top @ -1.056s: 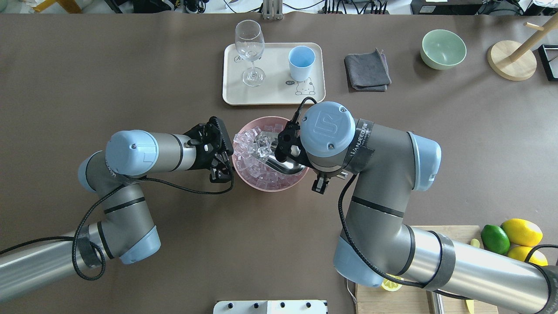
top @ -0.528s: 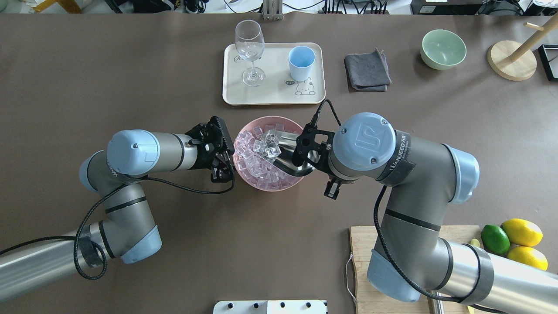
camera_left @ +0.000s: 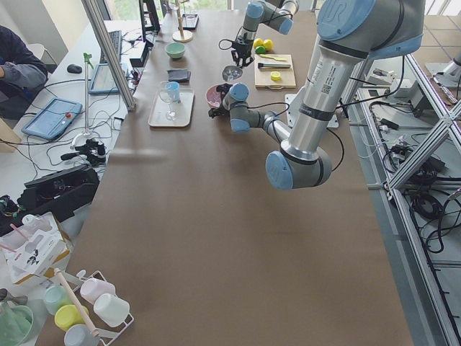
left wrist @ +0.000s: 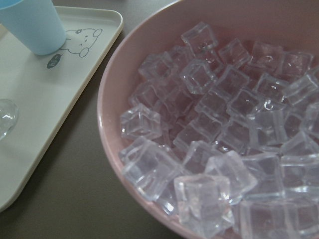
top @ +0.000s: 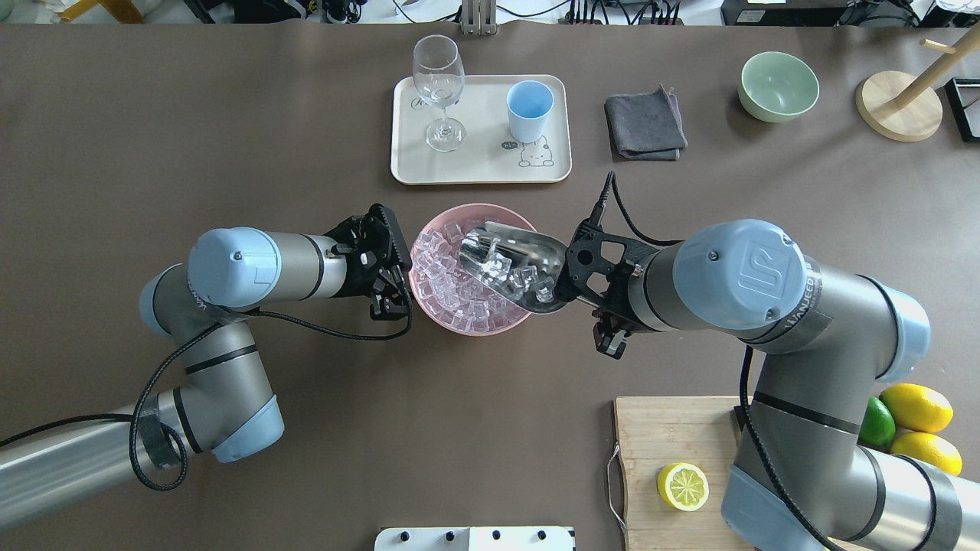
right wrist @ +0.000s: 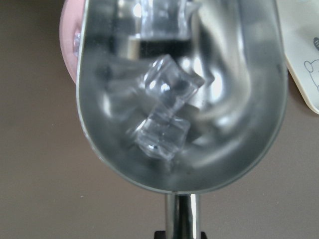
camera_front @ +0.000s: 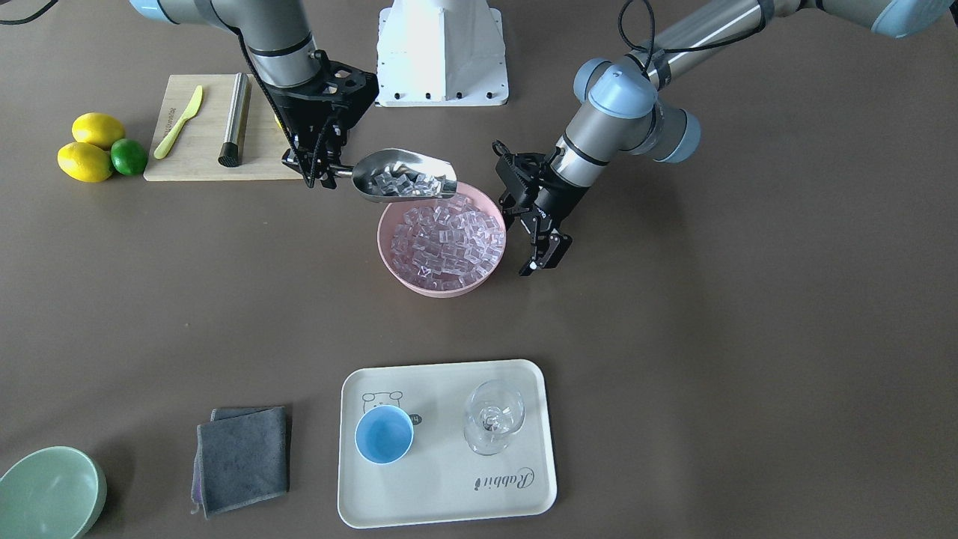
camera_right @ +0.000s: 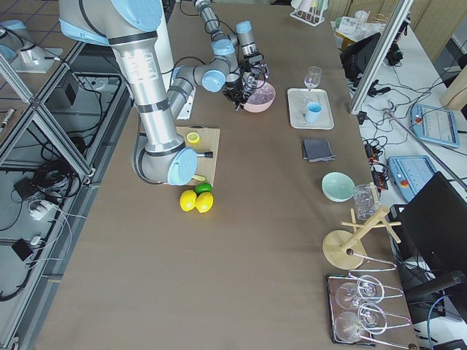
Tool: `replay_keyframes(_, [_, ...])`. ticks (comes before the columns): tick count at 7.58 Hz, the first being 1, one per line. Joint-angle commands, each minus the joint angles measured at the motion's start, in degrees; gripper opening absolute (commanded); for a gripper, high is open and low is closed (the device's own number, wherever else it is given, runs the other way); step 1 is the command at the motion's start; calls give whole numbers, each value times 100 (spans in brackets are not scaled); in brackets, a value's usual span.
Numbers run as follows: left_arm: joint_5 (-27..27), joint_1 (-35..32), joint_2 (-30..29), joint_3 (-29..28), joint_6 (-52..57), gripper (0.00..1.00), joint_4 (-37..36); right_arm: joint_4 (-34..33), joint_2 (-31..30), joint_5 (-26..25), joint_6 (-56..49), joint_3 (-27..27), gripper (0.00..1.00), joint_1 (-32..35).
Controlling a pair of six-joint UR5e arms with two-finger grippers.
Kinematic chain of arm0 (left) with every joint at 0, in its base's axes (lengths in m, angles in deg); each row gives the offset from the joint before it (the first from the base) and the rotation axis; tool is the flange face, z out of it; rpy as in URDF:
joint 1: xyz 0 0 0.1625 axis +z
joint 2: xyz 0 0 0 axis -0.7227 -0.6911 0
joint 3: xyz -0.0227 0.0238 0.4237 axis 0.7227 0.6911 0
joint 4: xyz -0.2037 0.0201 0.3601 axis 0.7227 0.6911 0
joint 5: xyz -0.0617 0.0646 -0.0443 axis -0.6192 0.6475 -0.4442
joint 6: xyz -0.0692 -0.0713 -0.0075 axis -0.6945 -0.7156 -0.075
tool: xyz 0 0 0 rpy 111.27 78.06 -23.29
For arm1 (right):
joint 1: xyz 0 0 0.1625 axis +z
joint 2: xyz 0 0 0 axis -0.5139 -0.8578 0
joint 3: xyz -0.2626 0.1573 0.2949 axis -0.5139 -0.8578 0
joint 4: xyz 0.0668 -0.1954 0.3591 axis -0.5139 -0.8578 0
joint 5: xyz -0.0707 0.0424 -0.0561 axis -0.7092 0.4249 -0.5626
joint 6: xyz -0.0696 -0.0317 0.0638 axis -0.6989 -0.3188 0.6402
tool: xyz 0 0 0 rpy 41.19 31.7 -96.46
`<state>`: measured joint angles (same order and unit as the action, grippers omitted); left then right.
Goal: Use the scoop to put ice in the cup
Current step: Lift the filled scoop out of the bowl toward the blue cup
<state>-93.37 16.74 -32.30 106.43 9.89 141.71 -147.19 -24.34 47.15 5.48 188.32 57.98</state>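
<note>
My right gripper (top: 586, 287) is shut on the rod handle of the steel scoop (top: 509, 268). It holds the scoop, trough up, over the right rim of the pink bowl (top: 475, 207). A few ice cubes (right wrist: 164, 109) lie in the scoop (right wrist: 184, 99), and several more ice cubes (top: 444, 283) fill the bowl. My left gripper (top: 398, 264) is open and empty beside the bowl's left rim. The light-blue cup (top: 528, 111) stands empty on the cream tray (top: 475, 164) beyond the bowl, to the right of a stemmed glass (top: 438, 76).
A grey cloth (top: 645, 122), a green bowl (top: 777, 86) and a wooden stand (top: 899, 103) lie at the far right. A cutting board (top: 674, 428) with a lemon half (top: 683, 486) is near my right arm, with lemons (top: 915, 405) beside it.
My right arm has drawn back to the right and lifted the scoop, with ice in it, from the bowl's middle to its right rim. The left arm has not moved.
</note>
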Motion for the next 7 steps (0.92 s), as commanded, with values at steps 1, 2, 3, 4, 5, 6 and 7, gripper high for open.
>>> replay_keyframes(1, [8,1,0,0,-3,97,3,663,-248,-60,426,64,0,81])
replay_keyframes(2, [8,1,-9,0,-3,97,3,628,-239,-87,592,47,0,168])
replay_keyframes(3, [8,1,-9,0,5,97,3,558,-204,43,593,-23,0,404])
replay_keyframes(4, [8,1,-26,0,-3,97,3,70,-65,558,585,-85,0,771])
replay_keyframes(5, [8,1,-26,0,5,97,3,-430,354,789,532,-303,0,1097])
replay_keyframes(6, [8,1,-26,0,-3,97,3,-801,742,983,549,-627,0,1318])
replay_keyframes(7, [0,1,-26,0,-3,97,3,-1214,1137,1377,584,-996,0,1651])
